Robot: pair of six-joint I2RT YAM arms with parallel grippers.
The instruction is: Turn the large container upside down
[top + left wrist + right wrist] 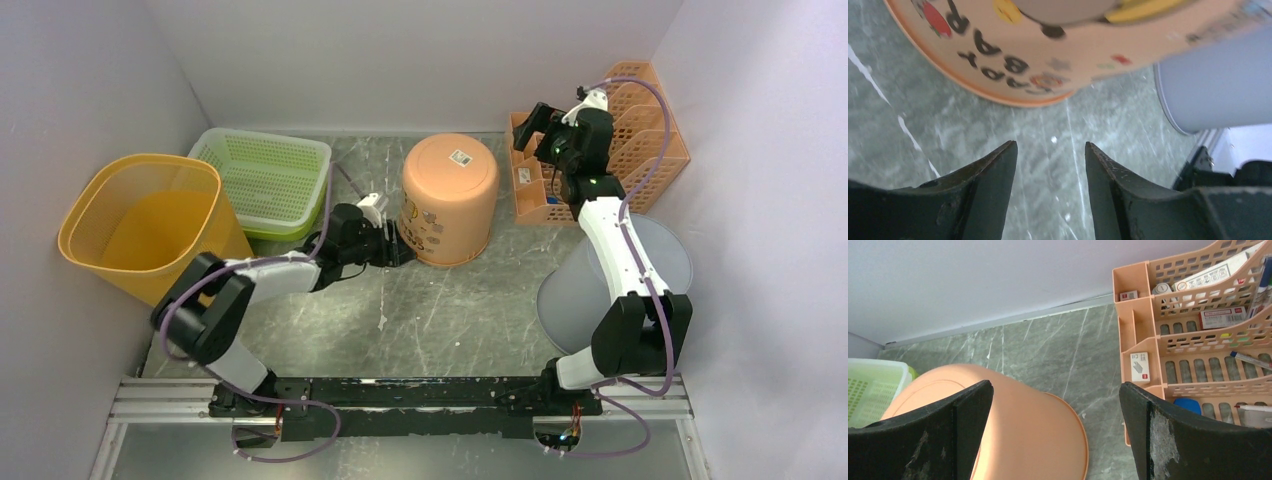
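Observation:
The large container is a peach-orange bucket standing mouth down on the table, its flat base with a white sticker facing up. My left gripper sits low by its left rim, open and empty. In the left wrist view the printed bucket wall is just beyond the open gripper, not touching it. My right gripper is raised to the bucket's right, open and empty. In the right wrist view the bucket lies below between the wide-open fingers of the gripper.
A yellow bin and a green slotted basket stand at the left. An orange desk organizer holding small items is at the back right. A grey round tub lies under the right arm, near the bucket.

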